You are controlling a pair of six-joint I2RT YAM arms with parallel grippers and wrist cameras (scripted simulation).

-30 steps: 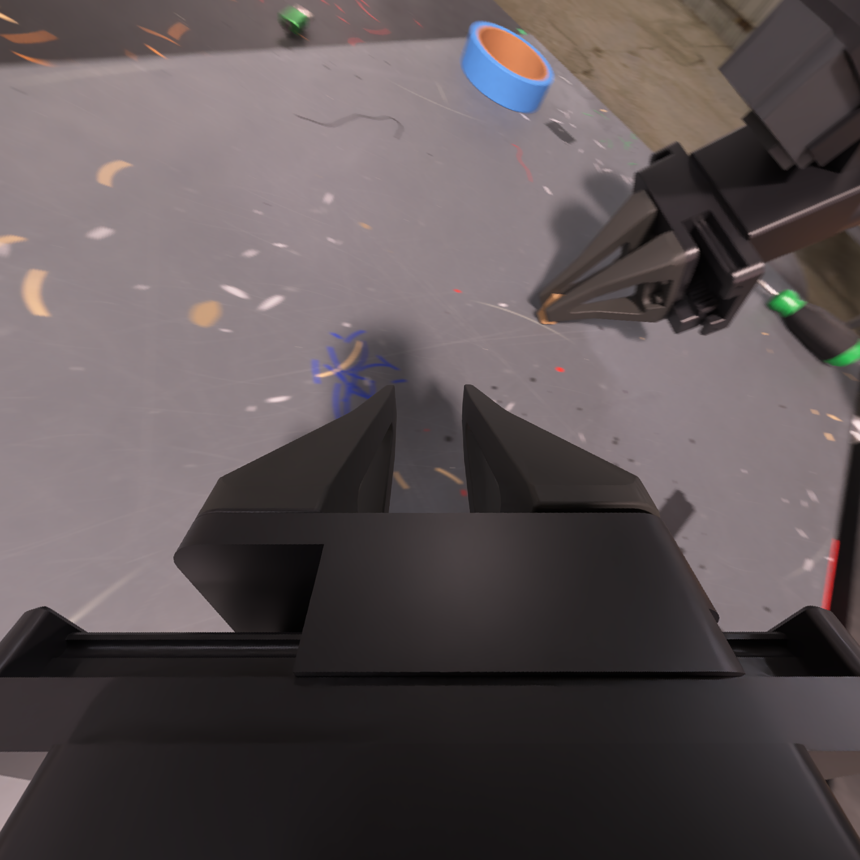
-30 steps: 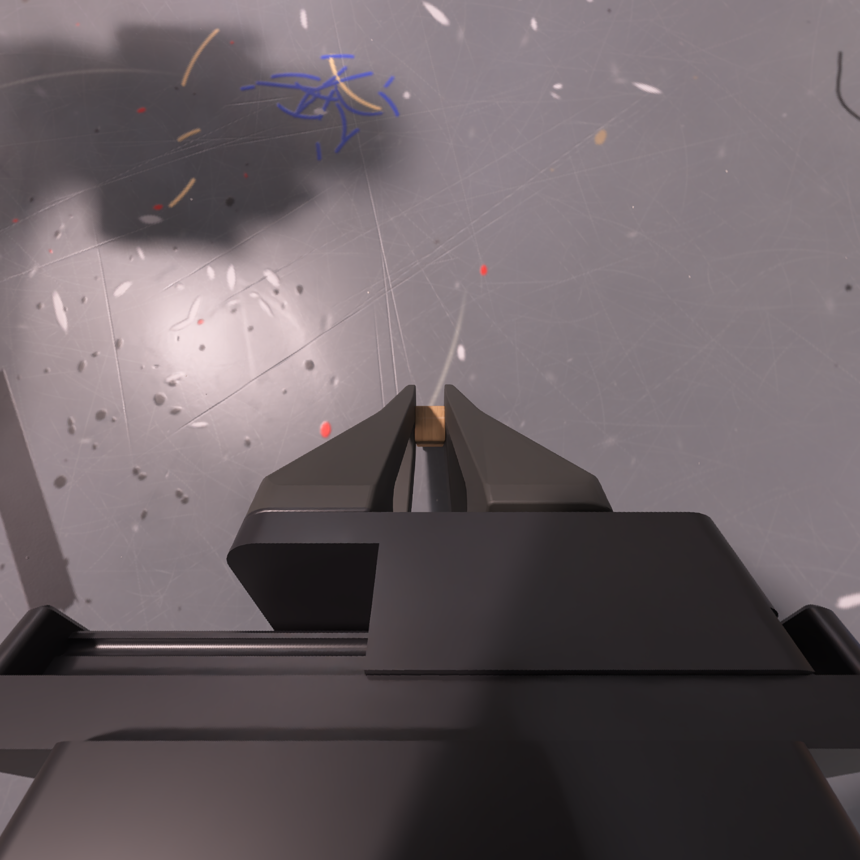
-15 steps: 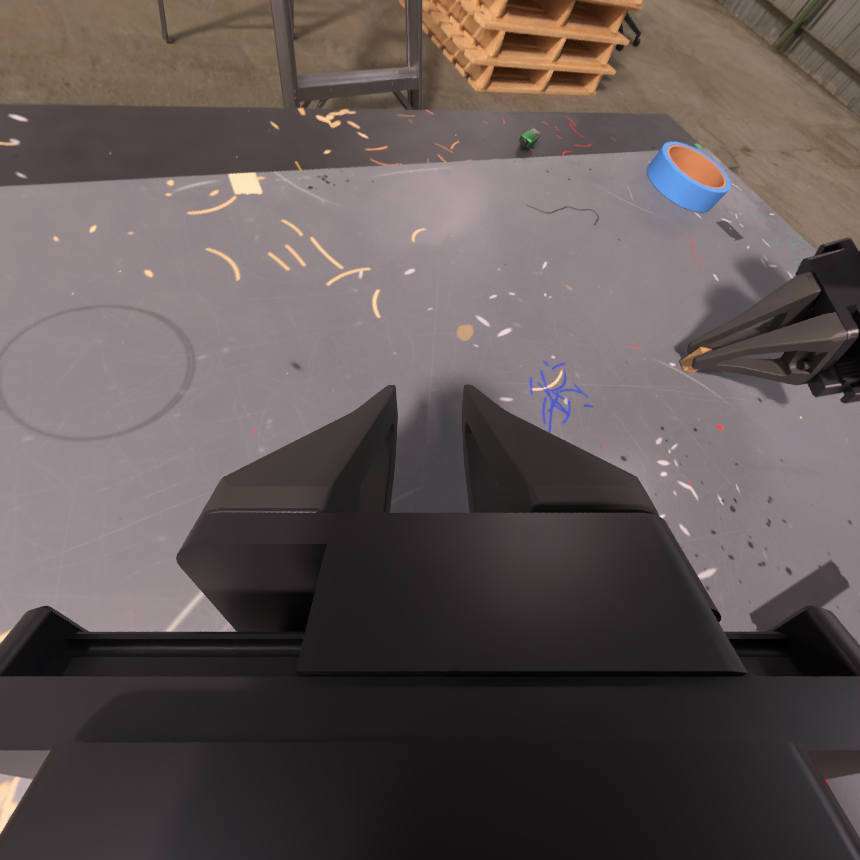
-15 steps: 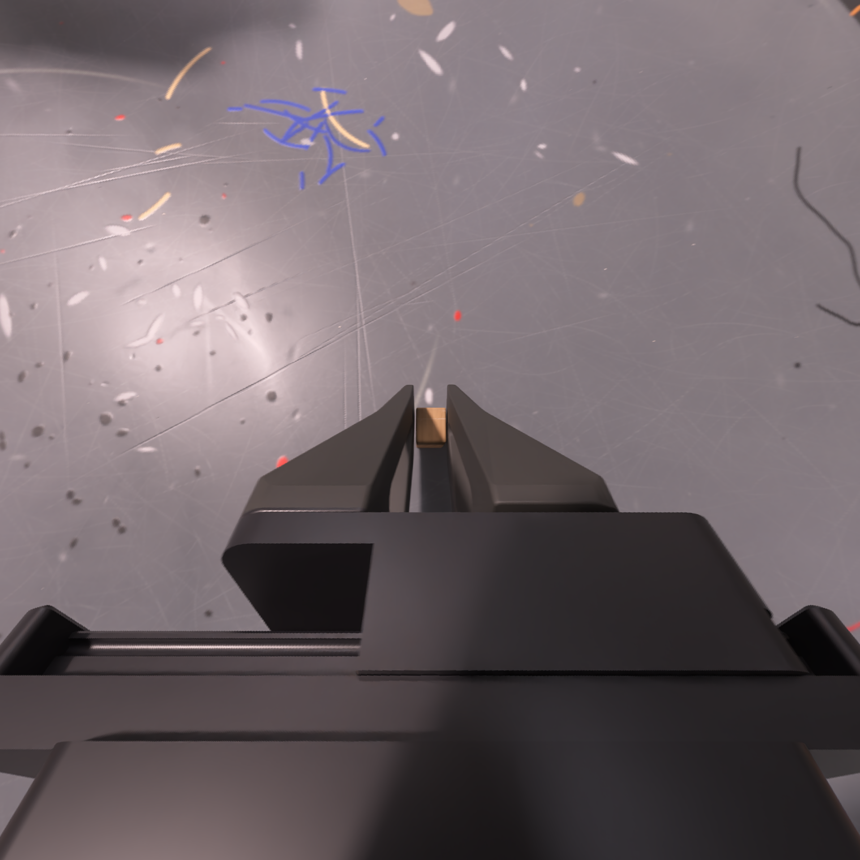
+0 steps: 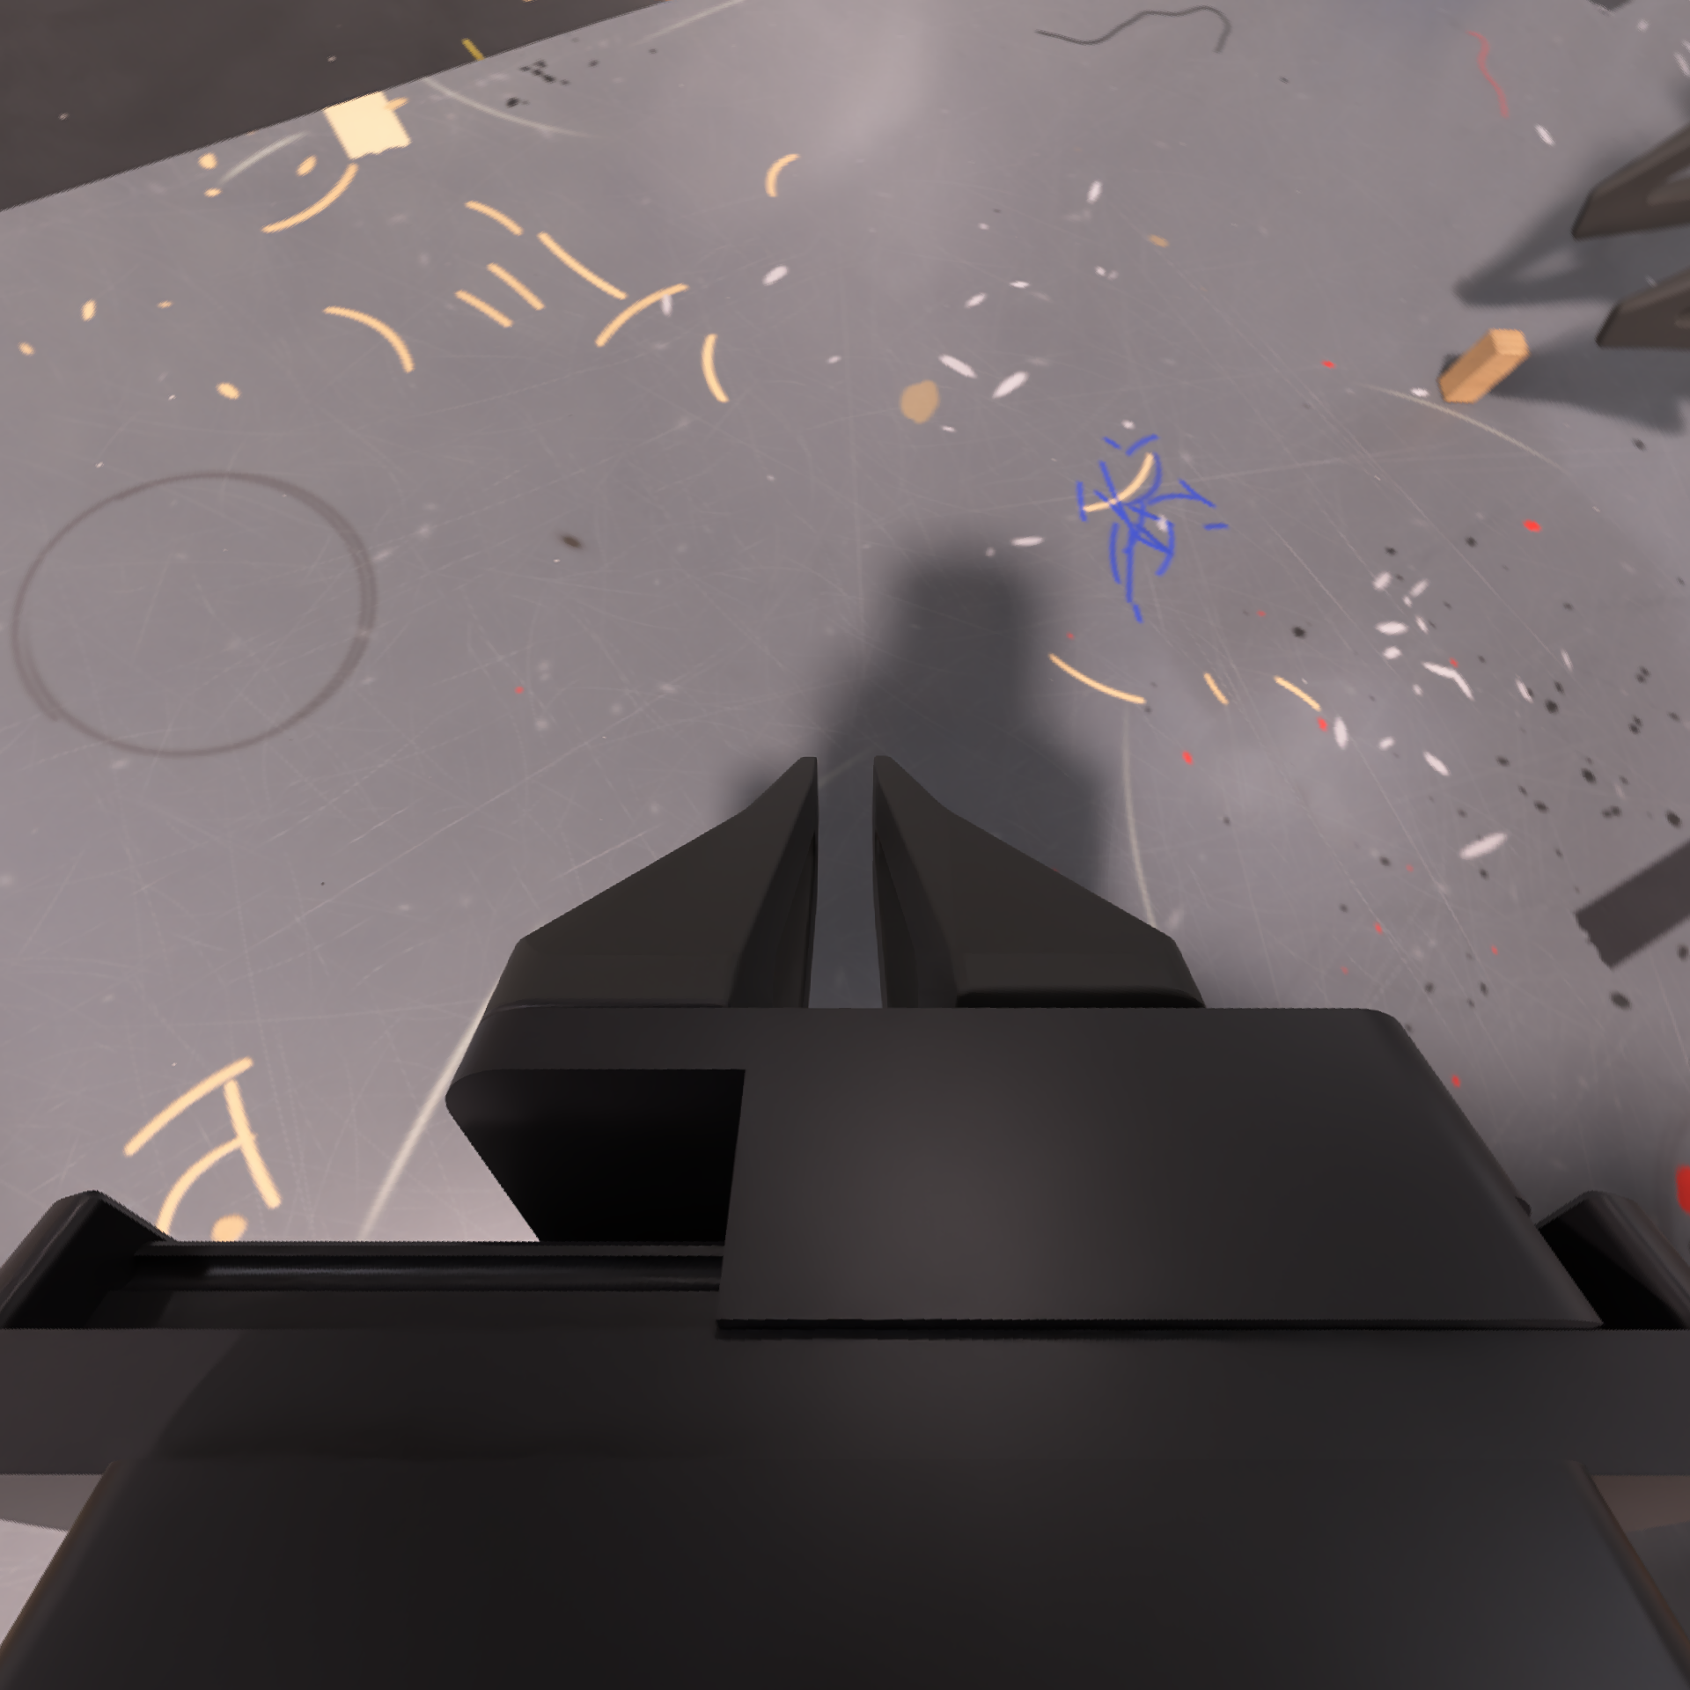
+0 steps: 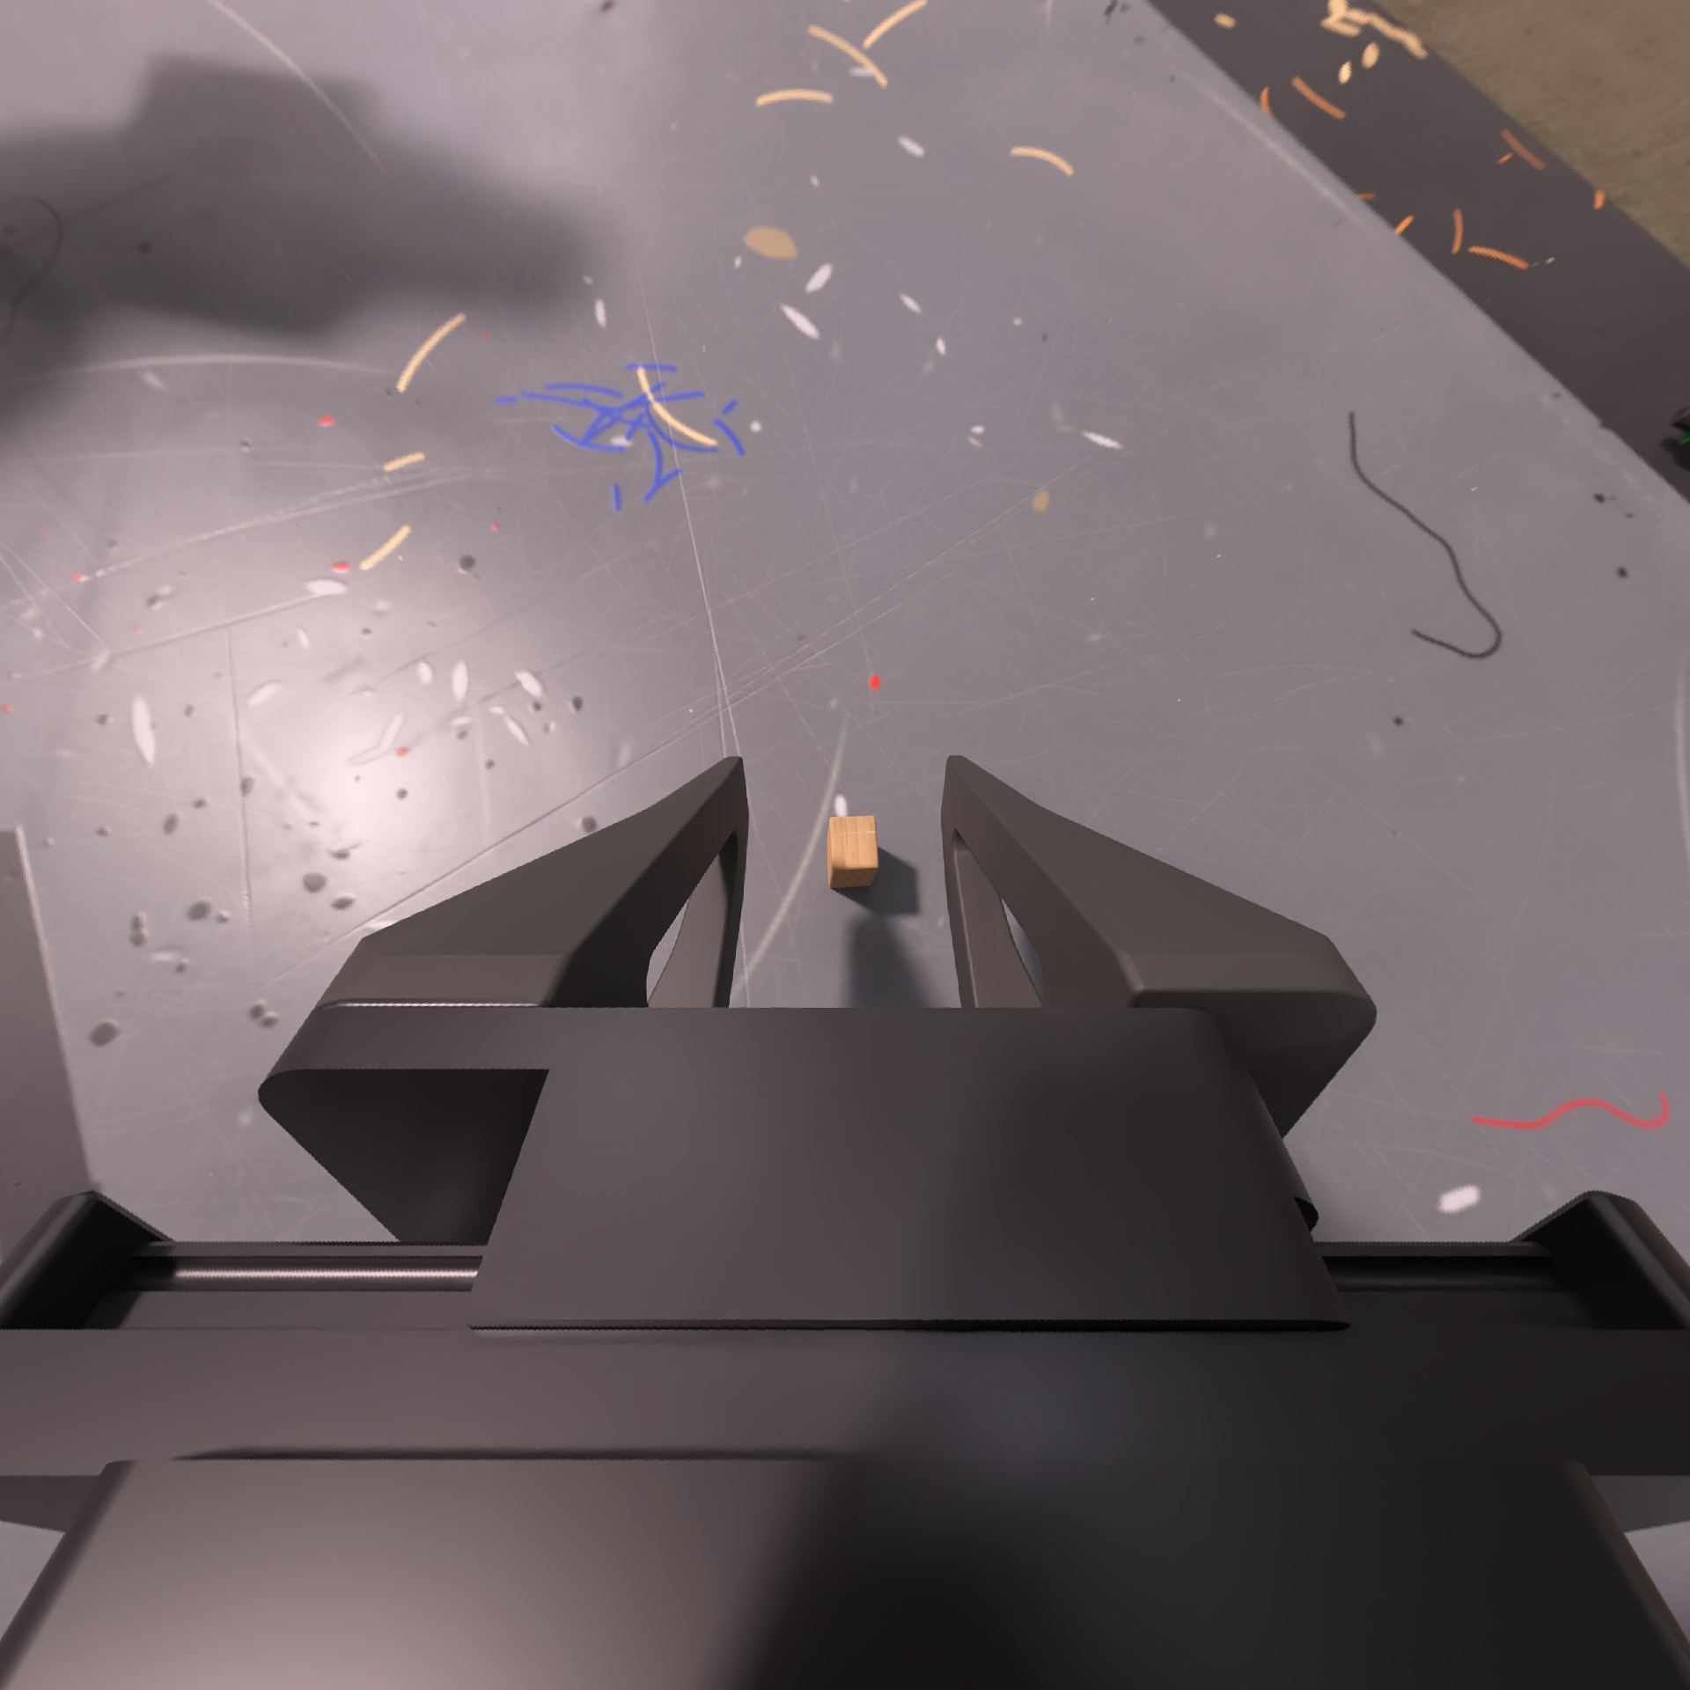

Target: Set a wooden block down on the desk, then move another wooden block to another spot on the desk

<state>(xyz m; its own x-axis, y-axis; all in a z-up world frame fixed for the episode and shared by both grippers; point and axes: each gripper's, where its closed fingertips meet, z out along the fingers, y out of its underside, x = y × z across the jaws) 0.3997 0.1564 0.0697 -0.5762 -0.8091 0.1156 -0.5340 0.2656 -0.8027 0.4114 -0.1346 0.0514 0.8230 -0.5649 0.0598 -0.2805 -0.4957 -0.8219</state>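
Observation:
A small wooden block rests on the grey desk, free of any grip. My right gripper is open above it, and the block shows between its two spread fingers. In the left wrist view the same block lies at the far right, just in front of the right gripper's fingertips. My left gripper hangs over the middle of the desk. Its jaws are drawn to a narrow slit with nothing between them. No second block is in view.
The desk is marked with a blue scribble, paint specks and tan curls. A thin black wire and a red squiggle lie at the right. The desk's dark far edge runs at the upper right. A drawn ring is at the left.
My right gripper has opened and let go of the block, which now lies on the desk. My left gripper's jaws have narrowed and its view has tipped down toward the desk.

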